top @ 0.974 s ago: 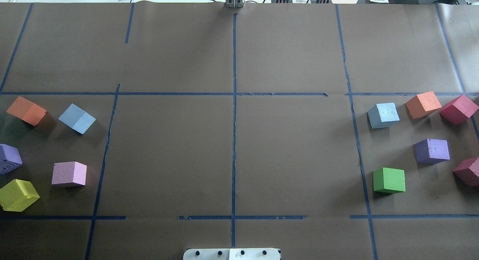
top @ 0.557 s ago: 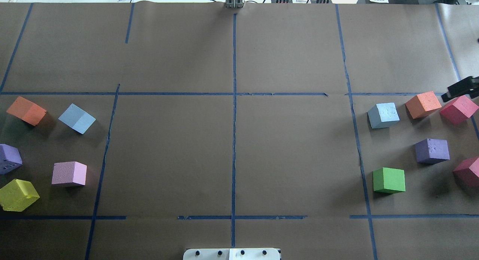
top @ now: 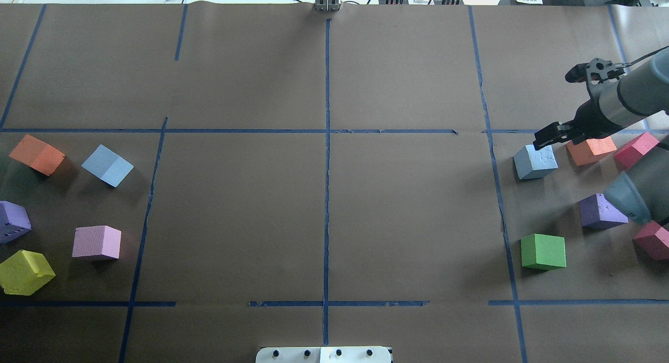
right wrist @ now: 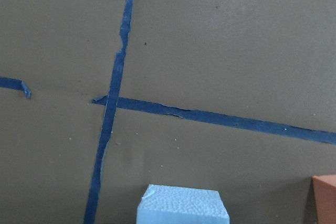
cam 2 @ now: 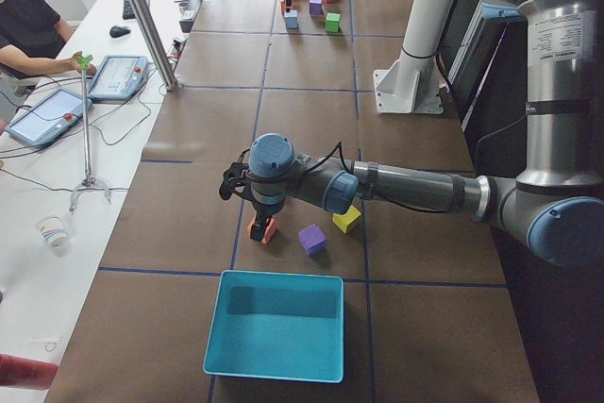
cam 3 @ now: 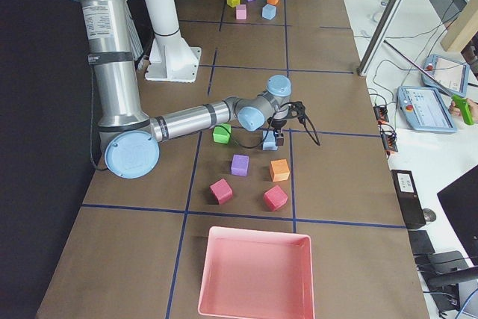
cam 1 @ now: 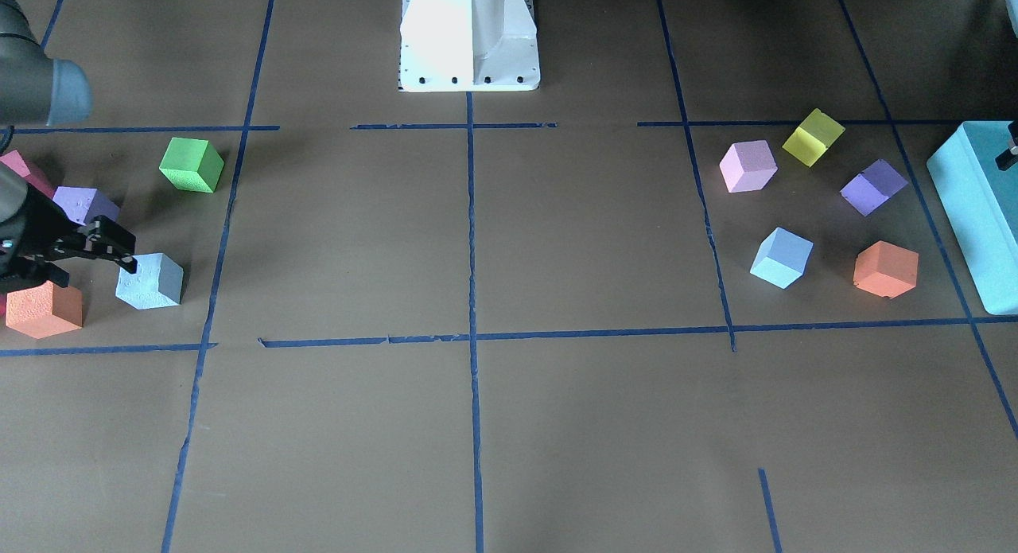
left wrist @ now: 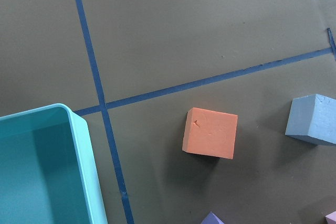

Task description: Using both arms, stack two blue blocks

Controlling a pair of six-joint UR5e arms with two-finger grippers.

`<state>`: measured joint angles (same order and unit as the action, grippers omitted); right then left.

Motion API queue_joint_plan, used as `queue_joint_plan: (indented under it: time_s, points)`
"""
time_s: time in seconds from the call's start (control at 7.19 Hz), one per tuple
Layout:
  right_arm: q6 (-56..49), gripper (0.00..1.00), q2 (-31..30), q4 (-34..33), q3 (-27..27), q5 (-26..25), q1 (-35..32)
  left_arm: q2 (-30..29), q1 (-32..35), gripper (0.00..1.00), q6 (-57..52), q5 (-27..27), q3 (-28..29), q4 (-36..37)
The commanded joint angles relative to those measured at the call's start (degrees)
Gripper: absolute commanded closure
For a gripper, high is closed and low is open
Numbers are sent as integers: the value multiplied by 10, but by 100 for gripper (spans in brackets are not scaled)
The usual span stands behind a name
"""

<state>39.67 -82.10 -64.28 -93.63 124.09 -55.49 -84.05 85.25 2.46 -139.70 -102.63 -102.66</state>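
One blue block [top: 534, 162] lies on the right side of the table; it also shows in the front view [cam 1: 151, 281] and at the bottom edge of the right wrist view [right wrist: 184, 205]. My right gripper [top: 546, 137] hovers just beyond its far edge, open and empty, apart from it [cam 1: 119, 247]. The other blue block [top: 107, 165] lies on the left side [cam 1: 781, 257] and at the right edge of the left wrist view [left wrist: 312, 120]. My left gripper [cam 2: 266, 217] hangs above the orange cube there; it is open.
Orange [top: 590, 148], crimson [top: 635, 149], purple [top: 601, 211] and green [top: 543, 252] cubes surround the right blue block. Orange [top: 36, 154], pink [top: 96, 243], yellow [top: 25, 271] and purple [top: 13, 221] cubes lie left. A turquoise box [cam 1: 974, 211] and a pink tray [cam 3: 254, 274] stand at the table's ends.
My right arm has come in from the right edge and moved left, so its gripper now hangs by the right blue block. No block has moved.
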Motion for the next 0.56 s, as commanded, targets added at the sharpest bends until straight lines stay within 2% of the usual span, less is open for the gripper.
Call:
queue_joint_plan:
  time_s: [0.0, 0.42]
  points:
    - [18, 1, -2, 29, 19, -6, 10, -1, 0, 0, 0, 0, -2, 0]
    - [22, 1, -1, 28, 31, -5, 32, -1, 0, 0, 0, 0, -6, 0]
